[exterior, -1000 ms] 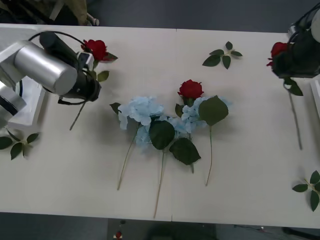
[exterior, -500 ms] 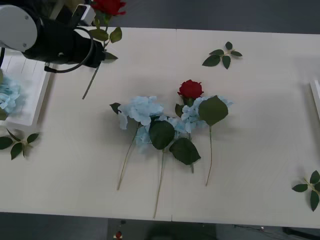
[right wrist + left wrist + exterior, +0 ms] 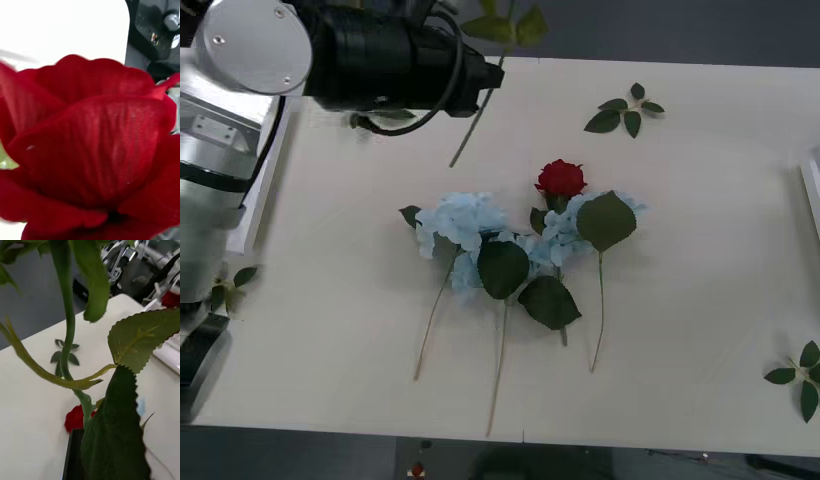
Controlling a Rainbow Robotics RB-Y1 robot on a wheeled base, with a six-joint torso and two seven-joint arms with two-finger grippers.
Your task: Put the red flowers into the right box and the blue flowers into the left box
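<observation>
My left gripper [image 3: 478, 76] hangs over the table's far edge, shut on the stem of a red flower [image 3: 476, 112]. Its leaves reach the top edge, its head is out of view, and the stem end dangles above the table. In the left wrist view that stem [image 3: 67, 315] and its leaves loom close. Another red flower [image 3: 561, 178] lies mid-table against the blue flowers [image 3: 465, 222], which sprawl with large leaves and long stems. A red rose head [image 3: 93, 150] sits right against the right wrist camera. The left box [image 3: 268, 170] peeks out behind my left arm. The right box [image 3: 812, 190] is a sliver.
Loose green leaf sprigs lie at the far right [image 3: 625, 110], the near right edge [image 3: 802, 378] and the near left [image 3: 230, 285]. Bare tabletop stretches between the flower pile and the right side. Dark equipment [image 3: 157, 33] stands beyond the table.
My left arm has swung right along the far edge, lifting its red flower until the head left the top edge. The right arm, holding a rose a second ago, has left the front view.
</observation>
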